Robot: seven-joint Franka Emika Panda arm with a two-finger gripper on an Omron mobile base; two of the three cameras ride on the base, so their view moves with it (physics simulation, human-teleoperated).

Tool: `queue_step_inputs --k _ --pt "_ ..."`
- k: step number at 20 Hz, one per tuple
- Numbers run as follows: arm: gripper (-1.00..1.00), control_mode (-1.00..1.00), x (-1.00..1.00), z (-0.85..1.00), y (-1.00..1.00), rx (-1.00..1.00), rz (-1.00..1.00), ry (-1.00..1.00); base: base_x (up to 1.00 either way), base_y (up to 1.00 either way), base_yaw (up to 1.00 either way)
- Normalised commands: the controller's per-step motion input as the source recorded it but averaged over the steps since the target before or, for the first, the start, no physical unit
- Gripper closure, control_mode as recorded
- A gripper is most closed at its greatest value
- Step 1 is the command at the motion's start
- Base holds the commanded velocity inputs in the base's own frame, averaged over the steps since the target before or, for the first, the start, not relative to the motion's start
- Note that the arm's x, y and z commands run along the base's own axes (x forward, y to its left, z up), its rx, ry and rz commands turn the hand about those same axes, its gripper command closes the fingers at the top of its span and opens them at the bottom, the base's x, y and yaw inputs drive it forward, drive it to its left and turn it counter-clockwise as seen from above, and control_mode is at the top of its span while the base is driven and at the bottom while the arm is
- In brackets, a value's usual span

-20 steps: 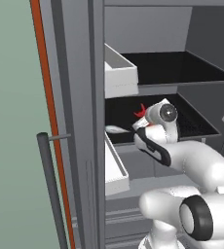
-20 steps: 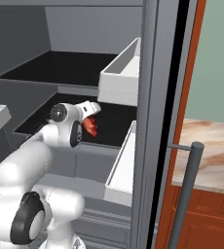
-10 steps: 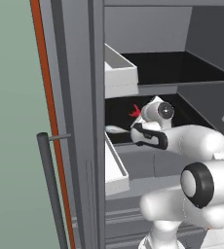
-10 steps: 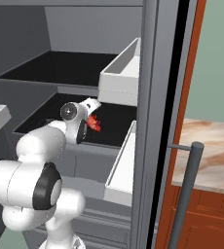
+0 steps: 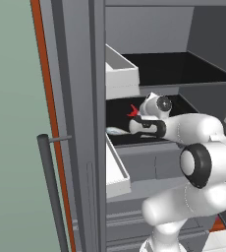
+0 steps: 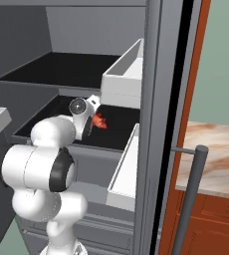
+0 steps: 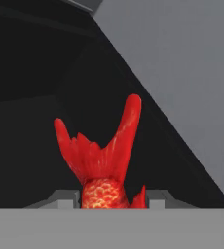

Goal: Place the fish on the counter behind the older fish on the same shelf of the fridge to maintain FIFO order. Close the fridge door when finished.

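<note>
Pale silver-grey slender fish (image 5: 114, 131) lying at the left front of the dark black-lined middle shelf (image 5: 149, 139). Just right and farther in, small bright red-orange fork-tailed fish (image 5: 133, 110), clamped between the tips of the hand (image 7: 113, 198), tail out, over that shelf. Marbled beige tabletop (image 6: 217, 162) far right.

Fish (image 7: 102, 165) head cut off at hand view bottom; fingers (image 7: 65, 197) mostly hidden.

The fish (image 7: 102, 160) is showing bright red-orange, scaled near the body, between grey fingertips (image 7: 63, 198). Beyond them the shelf (image 6: 57, 112) is showing black, the fridge (image 5: 80, 98) matte grey.
</note>
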Motion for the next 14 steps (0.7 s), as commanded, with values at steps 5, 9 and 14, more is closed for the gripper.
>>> queue_step_inputs --k 5,9,14 --pt "1.0 -1.0 0.36 -0.19 0.03 -0.05 0.09 0.02 0.0 0.0 0.0" --pt "1.0 -1.0 0.29 -0.4 0.0 -0.04 0.08 0.0 0.0 0.0 0.0" --pt "1.0 -1.0 0.3 -0.44 0.0 -0.03 0.05 -0.01 0.0 0.0 0.0"
